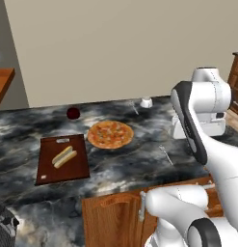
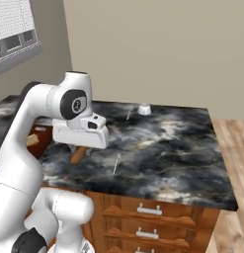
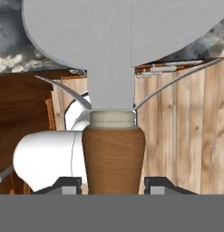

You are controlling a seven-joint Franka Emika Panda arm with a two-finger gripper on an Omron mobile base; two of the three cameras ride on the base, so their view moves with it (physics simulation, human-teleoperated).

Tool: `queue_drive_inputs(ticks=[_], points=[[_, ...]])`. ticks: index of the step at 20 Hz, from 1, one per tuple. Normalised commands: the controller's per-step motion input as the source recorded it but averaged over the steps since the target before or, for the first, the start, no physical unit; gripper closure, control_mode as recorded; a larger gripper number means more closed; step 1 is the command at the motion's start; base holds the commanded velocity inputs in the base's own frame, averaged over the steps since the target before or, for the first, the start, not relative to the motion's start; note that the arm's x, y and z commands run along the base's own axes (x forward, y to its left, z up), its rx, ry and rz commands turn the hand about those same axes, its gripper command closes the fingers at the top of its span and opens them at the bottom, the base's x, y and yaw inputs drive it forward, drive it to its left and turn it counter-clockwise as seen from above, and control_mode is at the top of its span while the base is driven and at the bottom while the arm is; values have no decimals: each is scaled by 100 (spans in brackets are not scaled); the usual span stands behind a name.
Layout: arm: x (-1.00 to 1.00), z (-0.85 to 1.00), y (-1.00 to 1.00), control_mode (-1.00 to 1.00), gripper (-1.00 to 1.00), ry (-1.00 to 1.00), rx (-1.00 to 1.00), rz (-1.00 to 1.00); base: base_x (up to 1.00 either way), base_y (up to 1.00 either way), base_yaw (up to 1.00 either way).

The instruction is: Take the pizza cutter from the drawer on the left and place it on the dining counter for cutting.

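A white robot arm reaches toward the dining counter, a wide slab of dark marbled stone with pale veins on a reddish wood base; the hand hangs high above the floor in front of its front edge. The gripper is closed on the brown wooden handle of the pizza cutter, a dark finger tip pressed against each side of the handle; seen from the hand camera, the cutter's pale grey wheel spreads wide across the top, with its grey neck running down into the handle. In the right base view the brown handle of the pizza cutter pokes out slantwise below the white hand, in front of the counter, not yet over the stone.

On the counter, to the left of the arm in the left base view, a round pizza with toppings lies flat; just beside it lies a dark brown cutting board carrying a pale bread roll; behind these sits a small dark red round thing. Farther back stands a small white object. Below the counter's right end, in the right base view, are wooden drawers with short silver handles, all pushed in.
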Motion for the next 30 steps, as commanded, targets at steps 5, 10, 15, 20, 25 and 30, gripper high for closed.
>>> queue_drive_inputs(ticks=[5, 10, 15, 20, 25, 30], points=[[0, 0, 0, 100, 100, 0, 0, 0, 59, 24, 0], [0, 0, 0, 100, 100, 0, 0, 0, 44, 18, 0], [16, 0, 3, -100, 100, 0, 0, 0, 48, 8, 0], [94, -9, 42, -100, 100, 0, 0, 0, 0, 0, 0], [99, -26, 47, -100, 100, 0, 0, 0, 0, 0, 0], [97, -40, 29, -100, 100, 0, 0, 0, 0, 0, 0]])
